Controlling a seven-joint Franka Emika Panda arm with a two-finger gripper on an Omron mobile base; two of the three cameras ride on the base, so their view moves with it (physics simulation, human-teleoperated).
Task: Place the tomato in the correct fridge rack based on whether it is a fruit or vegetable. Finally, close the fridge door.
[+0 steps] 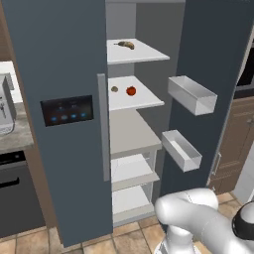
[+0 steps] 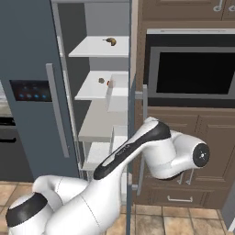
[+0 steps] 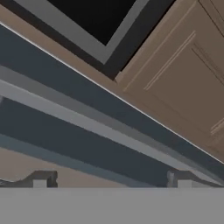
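The tomato (image 1: 131,91) rests on the fridge rack (image 1: 144,100), the second white shelf from the top, next to a small brownish lump (image 1: 114,89). In the right base view the tomato (image 2: 109,83) peeks out beside a door bin above the same rack (image 2: 89,92). The fridge door (image 1: 208,49) stands swung open, seen edge-on (image 2: 130,137) from the right. My arm reaches around its outer side. In the hand view my gripper (image 3: 109,181) is open, tips wide apart and empty, close under the door's front (image 3: 87,98) and its grey bar handle (image 3: 87,124).
Two white bins (image 1: 192,94) (image 1: 181,150) jut from the door's inner side. A yellow-brown banana-like item (image 1: 126,44) lies on the top shelf. The other door with its lit panel (image 1: 67,110) is closed. A wall oven (image 2: 193,69) and wooden cabinets (image 2: 213,133) stand right of the fridge.
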